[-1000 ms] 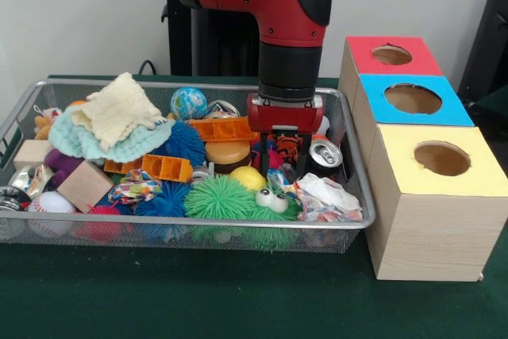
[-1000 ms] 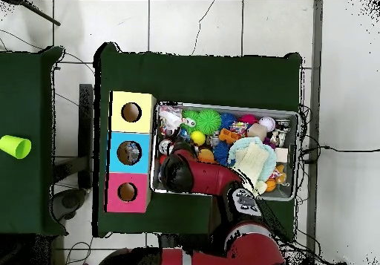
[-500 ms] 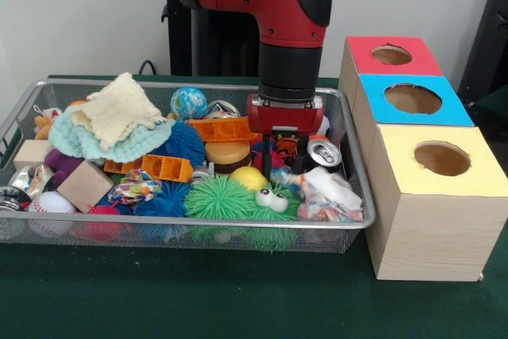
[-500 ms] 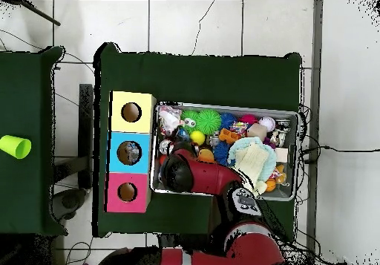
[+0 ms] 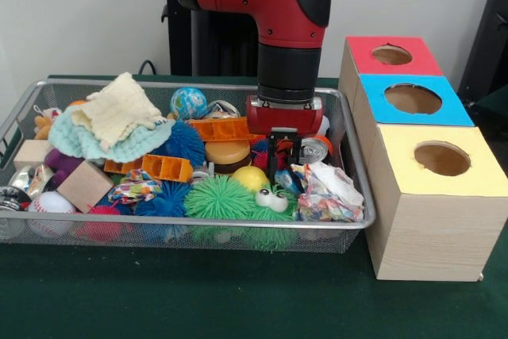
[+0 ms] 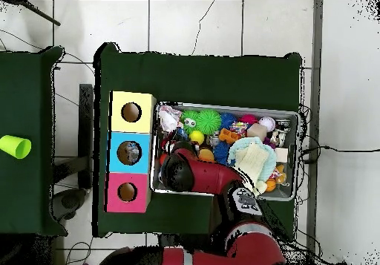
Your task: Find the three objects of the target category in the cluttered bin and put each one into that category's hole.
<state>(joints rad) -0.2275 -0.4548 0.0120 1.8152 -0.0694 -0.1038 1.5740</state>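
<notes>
In the front view, the red and black arm (image 5: 270, 5) comes down from the top centre of the frame into a wire mesh bin (image 5: 349, 156) that fills the left and middle. The claw (image 5: 282, 166) hangs among the clutter in the right part of the bin, its dark fingers low between a crushed can (image 5: 314, 148) on its right and a yellow ball (image 5: 248, 177) at its lower left. It is partly closed, though the toys hide its tips. Just right of it lies crumpled paper (image 5: 324, 193). A green spiky ball (image 5: 219, 198) sits at the bin's front edge, a cream cloth (image 5: 116, 109) tops the pile at the left, and a small globe ball (image 5: 188, 103) rests near the back rim. Right of the bin stands a wooden box with three holes: the red hole (image 5: 391, 55) farthest up, the blue hole (image 5: 413, 98) in the middle, the yellow hole (image 5: 441, 158) lowest.

In the overhead view, the bin (image 6: 297, 136) lies at the centre on the green surface (image 6: 200, 76), with the box just beside its left side. The arm (image 6: 204, 177) covers the bin's lower left part, and the claw is hidden under it.
</notes>
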